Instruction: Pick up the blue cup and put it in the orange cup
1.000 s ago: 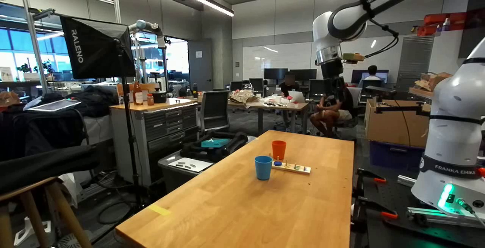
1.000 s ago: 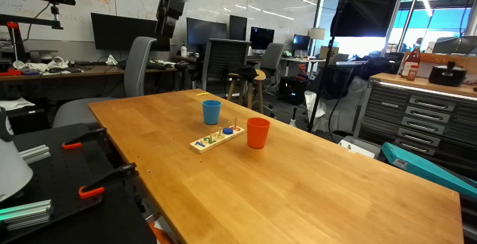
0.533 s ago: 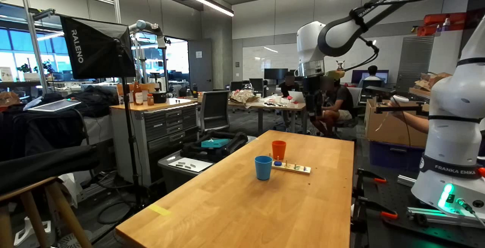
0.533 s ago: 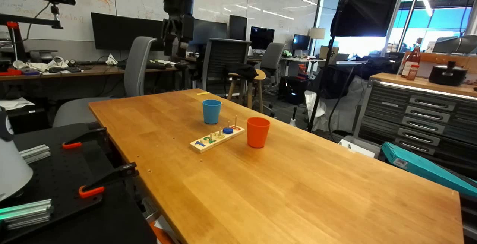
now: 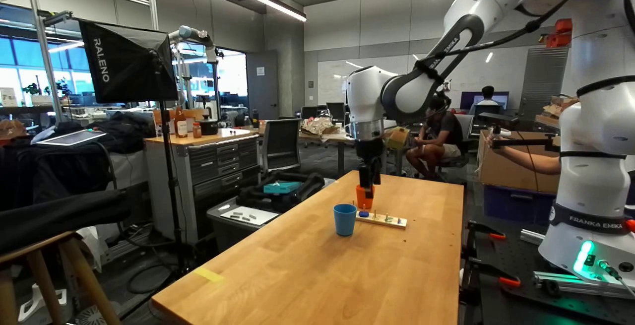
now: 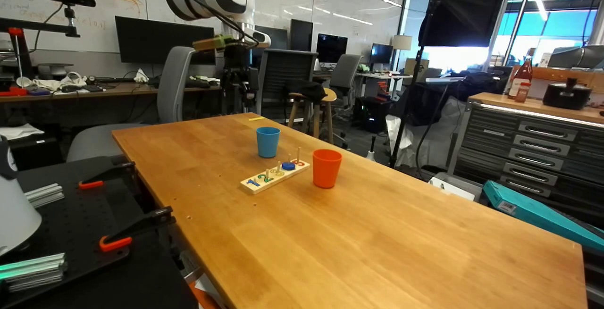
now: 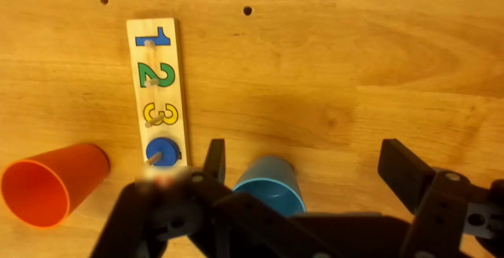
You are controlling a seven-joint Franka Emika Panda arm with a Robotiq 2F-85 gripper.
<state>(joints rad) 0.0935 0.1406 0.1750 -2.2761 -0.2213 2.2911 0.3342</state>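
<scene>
The blue cup (image 5: 345, 220) stands upright on the table in both exterior views (image 6: 268, 142). The orange cup (image 6: 326, 168) stands upright near it, past the end of a peg board; in an exterior view the gripper partly covers this cup (image 5: 364, 203). My gripper (image 5: 370, 186) hangs above the table, pointing down; it also shows in an exterior view (image 6: 236, 101). In the wrist view the gripper (image 7: 305, 157) is wide open and empty. The blue cup (image 7: 271, 179) shows below, between the fingers and nearer the left one, partly hidden by it. The orange cup (image 7: 55, 185) is at lower left.
A wooden peg board (image 7: 157, 92) with numbers and a blue ring (image 7: 163, 151) lies between the cups. The wooden table (image 6: 377, 233) has yellow tape (image 5: 209, 275) near one end. Black clamps (image 6: 137, 229) sit at the robot's side. A person's arm (image 5: 533, 160) shows behind the robot.
The arm has swung in over the table and lowered; the gripper has come down toward the cups. The cups and board have not moved. A person's arm has appeared near the robot.
</scene>
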